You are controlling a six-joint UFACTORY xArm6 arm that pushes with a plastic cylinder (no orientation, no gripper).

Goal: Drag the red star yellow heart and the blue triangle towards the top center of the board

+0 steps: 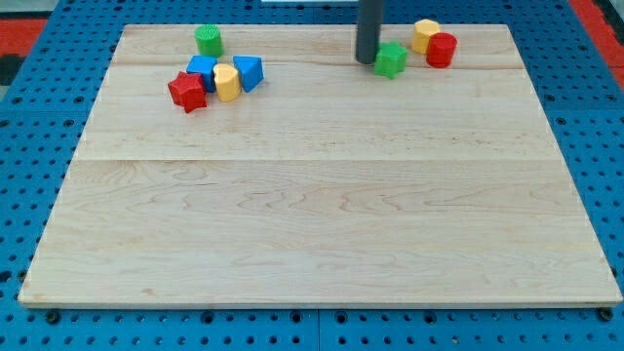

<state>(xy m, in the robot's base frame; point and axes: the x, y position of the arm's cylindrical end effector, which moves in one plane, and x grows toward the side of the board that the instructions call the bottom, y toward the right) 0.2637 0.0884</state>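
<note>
Blocks for this task sit bunched at the board's (322, 292) upper left: the red star (186, 91), the yellow heart (226, 82) just to the star's right and touching it, and the blue triangle (249, 72) beyond the heart on the same side. A blue cube (202, 70) crowds in behind the star, and a green cylinder (209, 40) stands above it.

My tip (368, 59) is well to the star's right, beside a green block (391, 59), with a yellow block (425, 35) and a red cylinder (442, 49) farther right. It is a bare rod, so no fingers open or close.

As I judge it, the tip should circle to the star's left, then push rightward through all 3 in 1 slow sweep.
</note>
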